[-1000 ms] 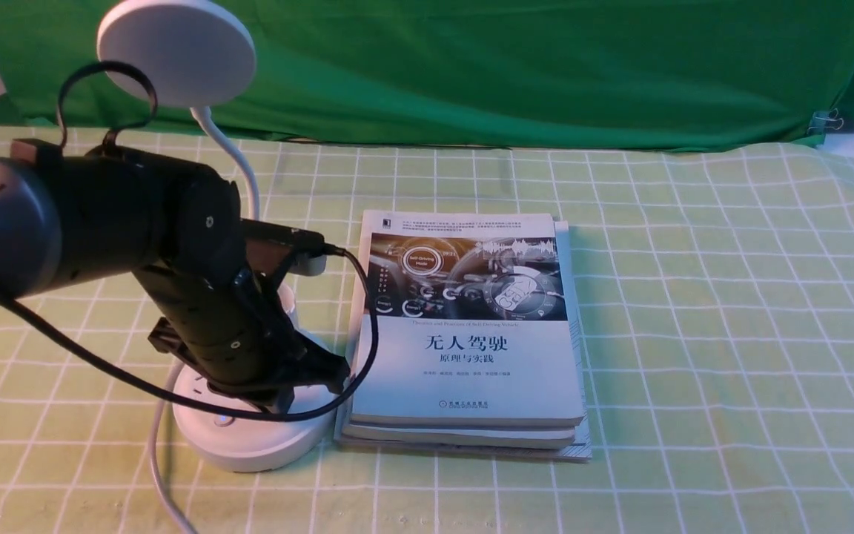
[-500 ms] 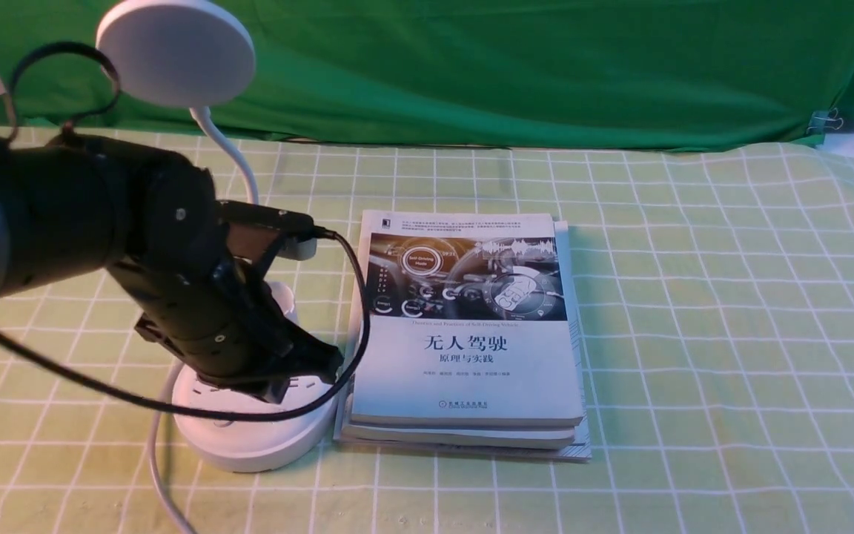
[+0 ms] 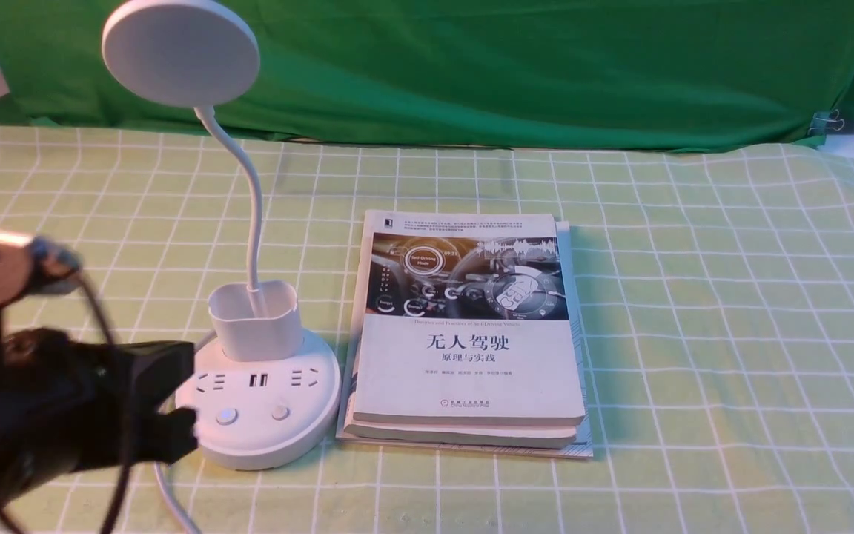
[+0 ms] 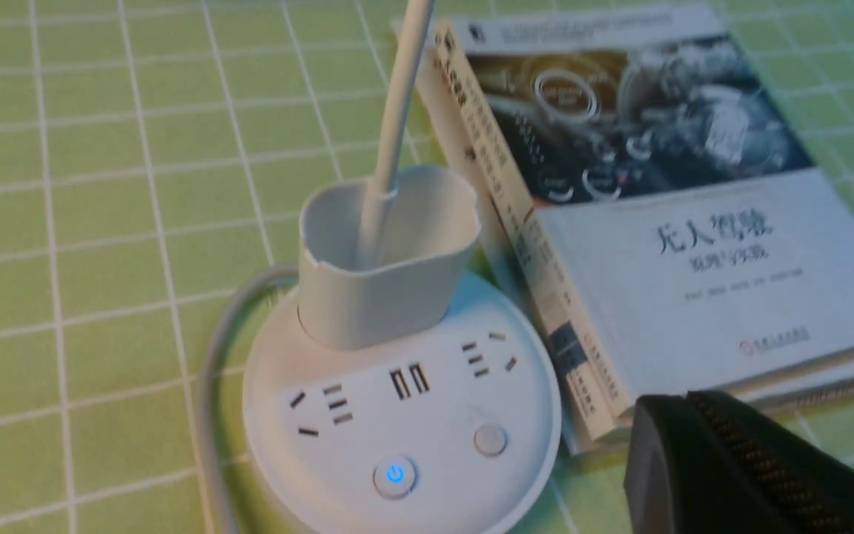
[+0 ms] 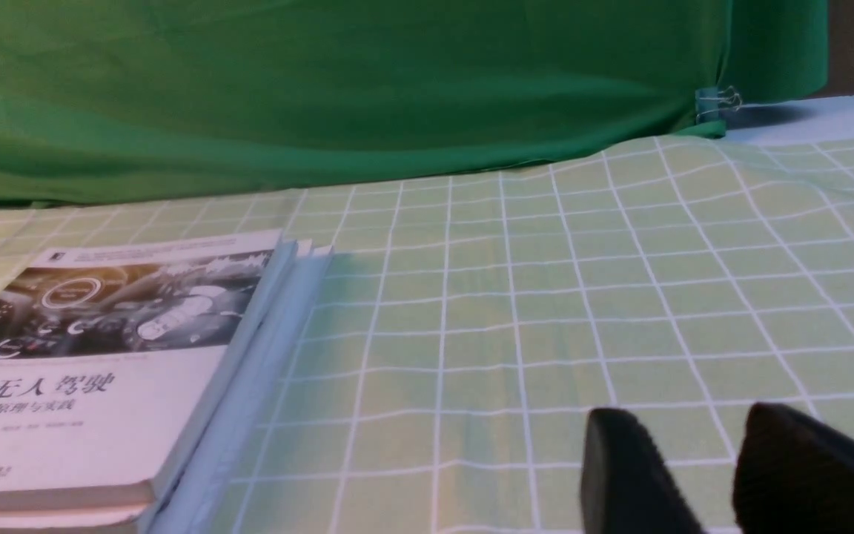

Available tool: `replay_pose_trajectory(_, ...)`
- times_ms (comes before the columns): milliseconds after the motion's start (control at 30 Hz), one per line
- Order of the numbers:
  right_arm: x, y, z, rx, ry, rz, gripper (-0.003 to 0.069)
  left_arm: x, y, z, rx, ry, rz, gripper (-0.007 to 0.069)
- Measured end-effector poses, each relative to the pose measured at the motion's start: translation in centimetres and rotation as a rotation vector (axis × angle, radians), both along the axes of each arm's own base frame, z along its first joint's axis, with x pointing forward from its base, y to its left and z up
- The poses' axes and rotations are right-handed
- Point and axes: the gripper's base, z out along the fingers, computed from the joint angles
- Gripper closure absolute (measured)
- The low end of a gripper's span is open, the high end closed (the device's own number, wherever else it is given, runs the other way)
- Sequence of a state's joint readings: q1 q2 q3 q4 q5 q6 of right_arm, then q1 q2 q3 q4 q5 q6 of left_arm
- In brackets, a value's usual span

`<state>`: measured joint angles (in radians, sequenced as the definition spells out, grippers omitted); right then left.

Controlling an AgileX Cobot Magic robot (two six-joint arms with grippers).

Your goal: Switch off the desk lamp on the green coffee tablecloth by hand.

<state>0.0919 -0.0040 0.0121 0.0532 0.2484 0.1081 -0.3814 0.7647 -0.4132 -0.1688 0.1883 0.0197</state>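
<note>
The white desk lamp stands on the light green grid tablecloth (image 3: pixel 694 297), its disc head (image 3: pixel 181 52) at the upper left on a bendy neck above the cup holder (image 3: pixel 255 320) and round base (image 3: pixel 264 437). The base shows in the left wrist view (image 4: pixel 397 415), with one button (image 4: pixel 395 475) glowing blue and the other (image 4: pixel 490 440) unlit. My left gripper (image 3: pixel 179 404) is shut and empty, raised well above the table near the base and apart from the buttons; it also shows in the left wrist view (image 4: pixel 664 423). My right gripper (image 5: pixel 686 434) is open and empty over bare cloth.
A stack of books (image 3: pixel 471 334) lies right beside the lamp base. The lamp's grey cable (image 3: pixel 167 489) runs from the base toward the near edge. A dark green draped cloth (image 3: pixel 508 67) hangs behind, held by a clip (image 3: pixel 827 121).
My left arm has pulled back from over the lamp base, moving left and toward the near edge. The base, sockets and buttons are now uncovered.
</note>
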Motion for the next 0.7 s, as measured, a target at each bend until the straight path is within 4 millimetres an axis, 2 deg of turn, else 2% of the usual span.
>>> replay_pose_trajectory(100,0.0,0.0,0.0,0.000,0.000,0.000,0.0421,-1.2,0.6,-0.7,-0.035,-0.078,0.017,0.0626)
replay_pose_trajectory(233,0.0,0.0,0.0,0.000,0.000,0.000,0.0421,-1.9,1.0,-1.1,-0.051,-0.146,0.025,0.0626)
replay_pose_trajectory(700,0.0,0.0,0.0,0.000,0.001,0.000,0.0421,-2.5,1.4,-1.1,0.052,-0.262,-0.009,0.0626)
